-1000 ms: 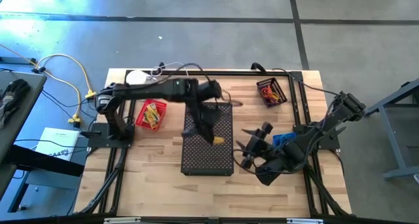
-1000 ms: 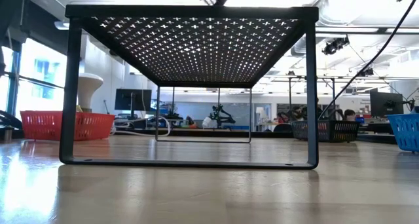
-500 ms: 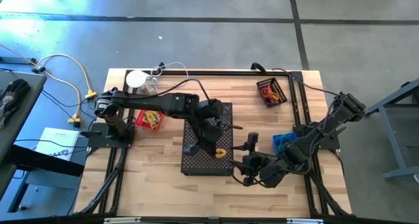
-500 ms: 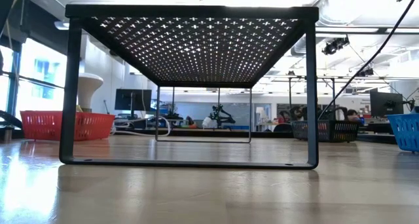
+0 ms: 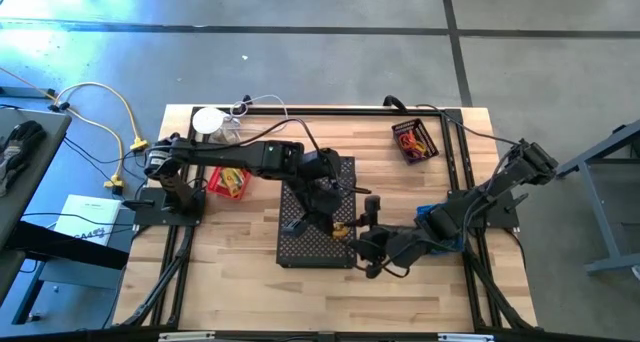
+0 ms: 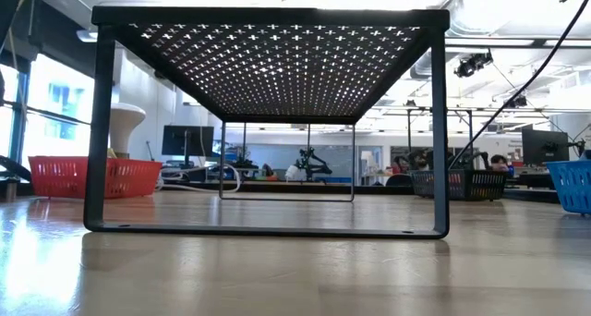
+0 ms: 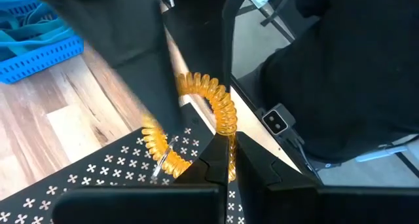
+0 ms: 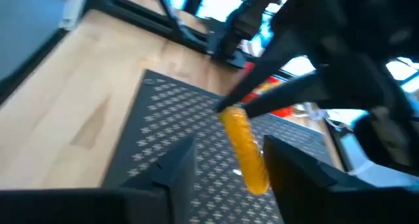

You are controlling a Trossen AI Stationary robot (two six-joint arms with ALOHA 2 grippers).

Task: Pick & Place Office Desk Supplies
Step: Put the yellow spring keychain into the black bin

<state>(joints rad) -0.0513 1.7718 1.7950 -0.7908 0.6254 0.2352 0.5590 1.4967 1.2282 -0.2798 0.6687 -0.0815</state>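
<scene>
An orange coiled loop (image 7: 209,109) (a springy spiral, finger-sized) hangs just above the black perforated stand (image 5: 300,244), near that stand's right edge. The left gripper (image 7: 226,160) has its jaws pressed together on one end of the coil, pinching it. The right gripper (image 8: 226,162) sits just beside the stand's right edge with its two fingers (image 8: 173,165) spread, one on each side of the coil's other end; whether they touch it I cannot tell. On the wooden table (image 5: 250,297), a red basket (image 5: 231,175) of supplies lies left of the stand, a dark basket (image 5: 415,140) of red and orange loops sits toward the far right corner, and a blue basket (image 5: 432,218) lies under the right arm.
</scene>
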